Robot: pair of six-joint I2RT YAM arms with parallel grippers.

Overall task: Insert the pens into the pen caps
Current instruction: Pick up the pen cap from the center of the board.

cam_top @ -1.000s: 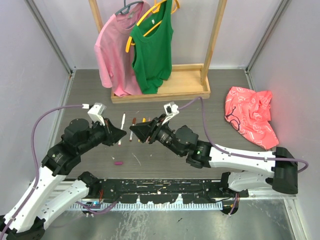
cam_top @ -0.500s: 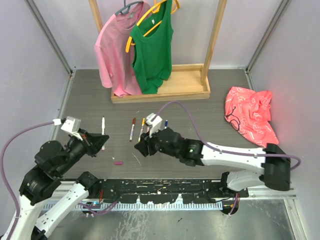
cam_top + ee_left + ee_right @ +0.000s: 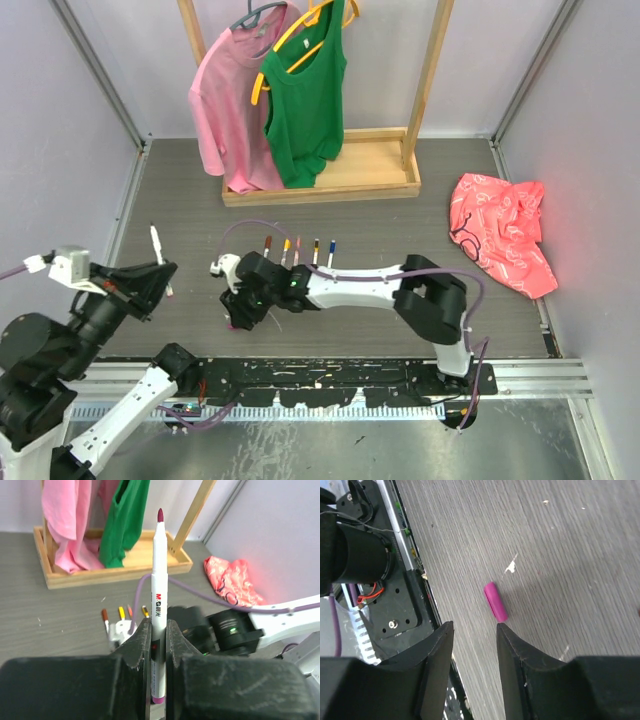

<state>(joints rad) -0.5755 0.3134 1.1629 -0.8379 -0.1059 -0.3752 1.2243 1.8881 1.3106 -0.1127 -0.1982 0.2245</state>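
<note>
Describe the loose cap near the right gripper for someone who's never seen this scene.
From the wooden garment rack at the back, come nearer past the row of pens on the grey table. Just beyond the open right gripper lies the magenta pen cap: alone, short and stubby, with no white barrel.

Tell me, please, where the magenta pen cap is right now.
In the right wrist view, the magenta pen cap lies on the table just ahead of the open right gripper, close to the black base rail.
</note>
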